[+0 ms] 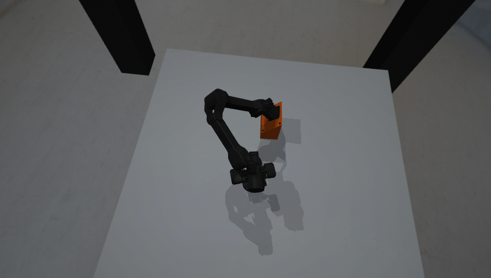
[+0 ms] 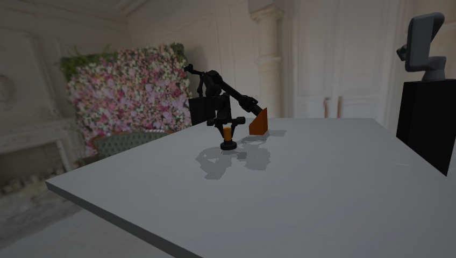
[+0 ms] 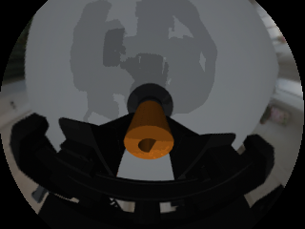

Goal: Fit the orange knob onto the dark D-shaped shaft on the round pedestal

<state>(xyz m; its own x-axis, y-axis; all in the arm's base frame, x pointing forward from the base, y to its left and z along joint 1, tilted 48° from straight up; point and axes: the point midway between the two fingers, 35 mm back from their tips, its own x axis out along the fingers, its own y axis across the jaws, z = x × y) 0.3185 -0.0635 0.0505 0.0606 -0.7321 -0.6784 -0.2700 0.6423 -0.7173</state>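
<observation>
My gripper (image 2: 227, 128) (image 3: 149, 116) (image 1: 254, 178) points straight down and is shut on the orange knob (image 2: 227, 134) (image 3: 149, 135), which it holds upright. In the wrist view the knob's open end faces the camera, with a hole that has a flat side. The dark round pedestal (image 2: 228, 147) (image 3: 151, 97) stands on the grey table (image 2: 320, 191) straight beneath the knob. The knob's lower end is very close to the pedestal's top. The D-shaped shaft is hidden by the knob. In the top view the gripper covers both knob and pedestal.
An orange wedge-shaped block (image 1: 270, 129) (image 2: 258, 123) carries the arm's base a little behind the pedestal. Black pillars (image 1: 117, 34) (image 2: 425, 121) stand at the table's far corners, one topped by a grey camera (image 2: 422, 41).
</observation>
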